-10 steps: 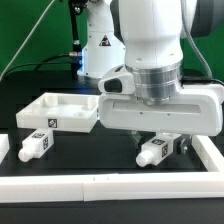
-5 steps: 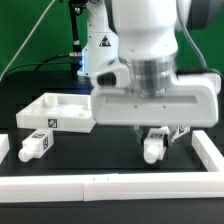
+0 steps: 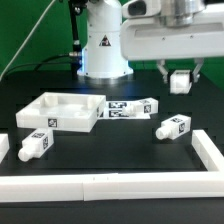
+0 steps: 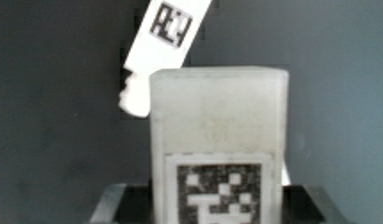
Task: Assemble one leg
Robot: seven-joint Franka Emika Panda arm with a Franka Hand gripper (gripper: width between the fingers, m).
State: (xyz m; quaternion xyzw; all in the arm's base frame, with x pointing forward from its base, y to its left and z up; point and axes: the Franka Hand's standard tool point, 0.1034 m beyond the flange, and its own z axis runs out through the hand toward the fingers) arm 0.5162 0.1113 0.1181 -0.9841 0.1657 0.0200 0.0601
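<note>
- We find the gripper clamped on a leg, held high above the table.
- A second leg lies beneath it, toward the exterior view's right.

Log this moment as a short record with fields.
End effector: high above the black table, shut on one leg
Held leg: small white plastic stubby peg with black-and-white tag, clear of the table
Tray top: large flat white square plastic piece, resting on the table
Loose legs: three lying on the table: leg beside the tray top, leg at the exterior view's right, leg at the exterior view's left
</note>
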